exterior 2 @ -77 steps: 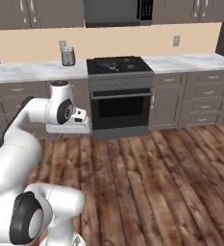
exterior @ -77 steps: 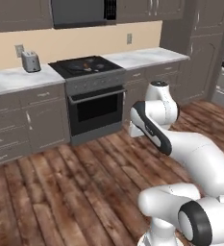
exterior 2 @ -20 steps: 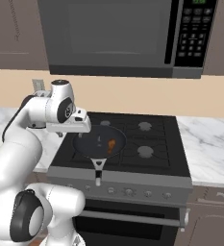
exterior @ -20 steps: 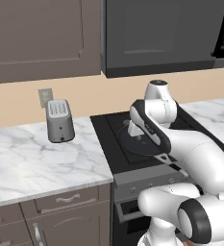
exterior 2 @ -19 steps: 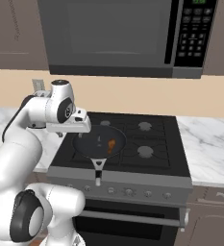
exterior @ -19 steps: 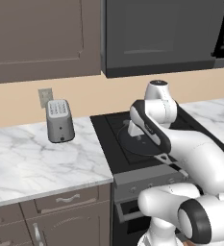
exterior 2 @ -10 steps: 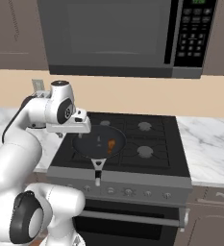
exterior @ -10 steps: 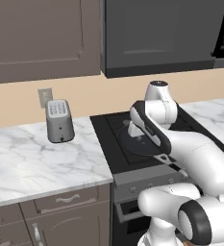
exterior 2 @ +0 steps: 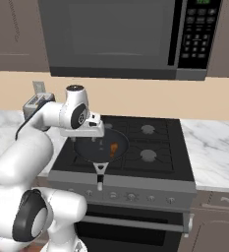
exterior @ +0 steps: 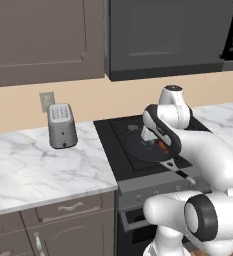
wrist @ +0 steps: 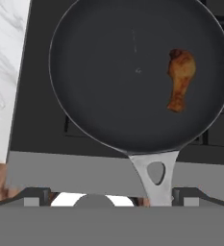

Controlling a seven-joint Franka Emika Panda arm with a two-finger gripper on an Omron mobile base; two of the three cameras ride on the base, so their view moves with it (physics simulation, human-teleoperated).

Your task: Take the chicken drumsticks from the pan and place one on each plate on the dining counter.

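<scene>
I see my pincer hanging released above the pan, which sits on the stove at its front left burner. 1 drumstick lies in the pan's right half, apart from the rim, and the pincer grips nothing.

Black pan; orange-brown drumstick

The pan sits on the black stove, partly hidden behind the white arm. An orange speck by the arm may be a drumstick. Left of the stove, a toaster stands on the marble counter.
</scene>
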